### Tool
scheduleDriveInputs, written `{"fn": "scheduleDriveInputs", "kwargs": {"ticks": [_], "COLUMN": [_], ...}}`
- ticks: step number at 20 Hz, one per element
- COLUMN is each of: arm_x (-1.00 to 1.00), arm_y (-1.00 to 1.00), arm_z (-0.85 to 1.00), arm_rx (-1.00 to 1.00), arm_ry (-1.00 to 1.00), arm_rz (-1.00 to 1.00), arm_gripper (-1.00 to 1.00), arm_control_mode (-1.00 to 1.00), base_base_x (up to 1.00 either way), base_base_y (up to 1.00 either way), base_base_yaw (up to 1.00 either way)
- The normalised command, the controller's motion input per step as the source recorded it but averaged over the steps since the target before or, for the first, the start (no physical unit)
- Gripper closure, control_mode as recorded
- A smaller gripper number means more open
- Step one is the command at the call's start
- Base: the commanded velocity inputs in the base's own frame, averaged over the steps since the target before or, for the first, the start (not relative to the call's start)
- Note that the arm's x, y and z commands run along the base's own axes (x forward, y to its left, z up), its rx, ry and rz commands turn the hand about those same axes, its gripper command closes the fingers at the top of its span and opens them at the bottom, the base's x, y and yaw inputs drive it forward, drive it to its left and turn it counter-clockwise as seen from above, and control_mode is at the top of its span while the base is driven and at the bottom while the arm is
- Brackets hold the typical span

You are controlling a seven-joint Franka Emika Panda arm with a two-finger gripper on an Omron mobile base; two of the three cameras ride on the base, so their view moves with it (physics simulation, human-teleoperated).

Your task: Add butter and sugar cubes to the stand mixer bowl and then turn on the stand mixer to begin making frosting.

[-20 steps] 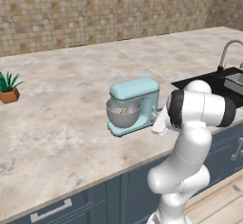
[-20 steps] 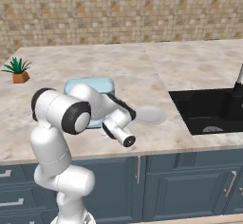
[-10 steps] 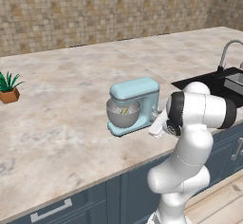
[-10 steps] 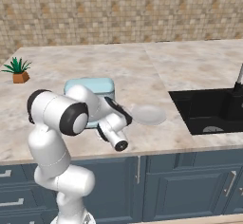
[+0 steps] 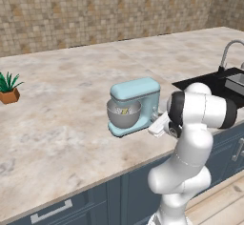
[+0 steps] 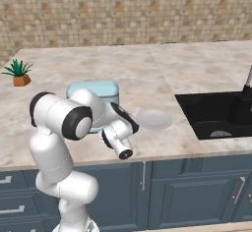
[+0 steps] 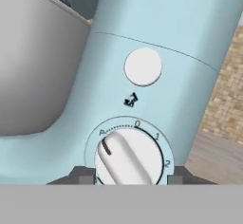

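Since the earlier frame my claw [image 7: 128, 176] has swung in, its half-open tips flanking the stand mixer's [image 5: 135, 105] dial [image 7: 128, 157]; bowl [image 5: 124, 114] looks loaded, switching on remains.

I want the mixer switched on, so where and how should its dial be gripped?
Grip the dial across its raised white bar, coming straight at the side of the mixer column, one of the jaws on each long flank. The bar points towards A; its flat sides give purchase for turning towards the numbers.
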Motion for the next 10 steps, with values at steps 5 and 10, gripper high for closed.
{"fn": "scheduleDriveInputs", "kwargs": {"ticks": [5, 10], "arm_x": [0.17, 0.13], "arm_y": [0.04, 0.04], "arm_z": [0.39, 0.49], "arm_rx": [0.19, 0.20], "arm_ry": [0.00, 0.02], "arm_rz": [0.04, 0.06], "arm_gripper": [1.00, 1.00], "arm_control_mode": [-1.00, -1.00], "base_base_x": [0.00, 0.00], "base_base_y": [0.00, 0.00], "base_base_yaw": [0.00, 0.00]}}
